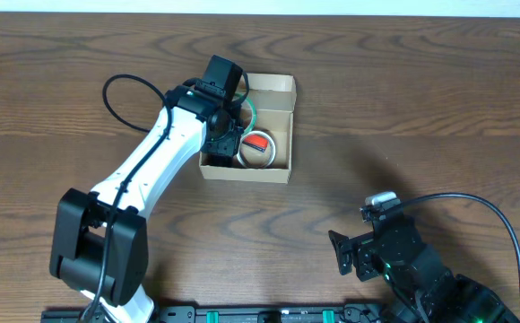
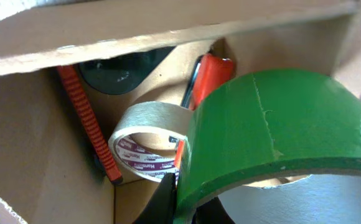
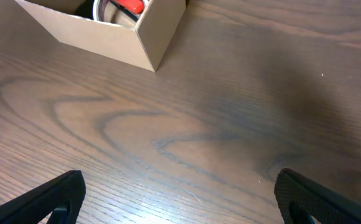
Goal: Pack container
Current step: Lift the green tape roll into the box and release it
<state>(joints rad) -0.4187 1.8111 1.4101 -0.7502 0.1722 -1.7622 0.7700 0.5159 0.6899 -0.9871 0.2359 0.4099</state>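
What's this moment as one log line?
left gripper: shut on green tape roll, inside container | right gripper: open, over table

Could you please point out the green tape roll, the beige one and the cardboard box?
green tape roll (image 2: 280, 124): left wrist view, outer band.
beige tape roll (image 2: 148, 114): left wrist view, outer side.
cardboard box (image 1: 245, 173): overhead view, near wall.
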